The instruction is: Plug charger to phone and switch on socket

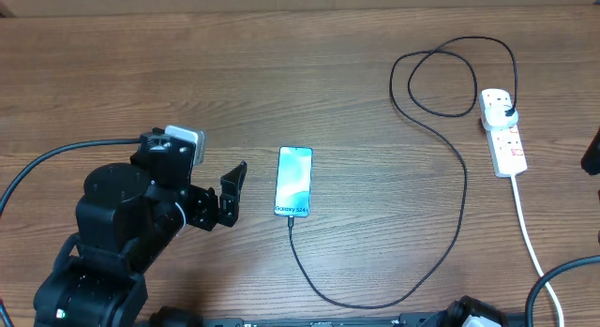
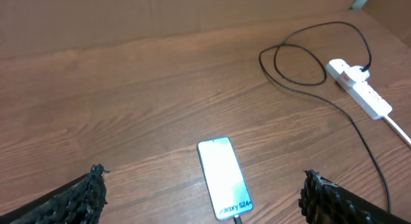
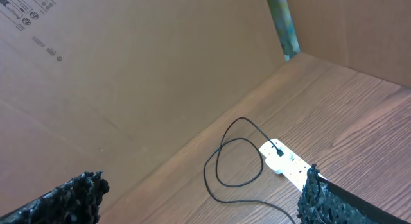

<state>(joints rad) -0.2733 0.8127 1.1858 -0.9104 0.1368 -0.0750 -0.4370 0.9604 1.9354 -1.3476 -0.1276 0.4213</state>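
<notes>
The phone lies flat mid-table, its blue-teal screen lit, and shows again in the left wrist view. The charger, a thin black cable, has its small tip at the phone's lower end. It sweeps right, loops at the back and ends in a black plug seated in the socket, a white power strip at the right. My left gripper stands open just left of the phone, holding nothing. My right gripper is open above the table, with the socket and the cable loop below it.
The socket's thick white cord runs toward the front right edge. A cardboard wall stands behind the table. Part of the right arm shows at the right edge.
</notes>
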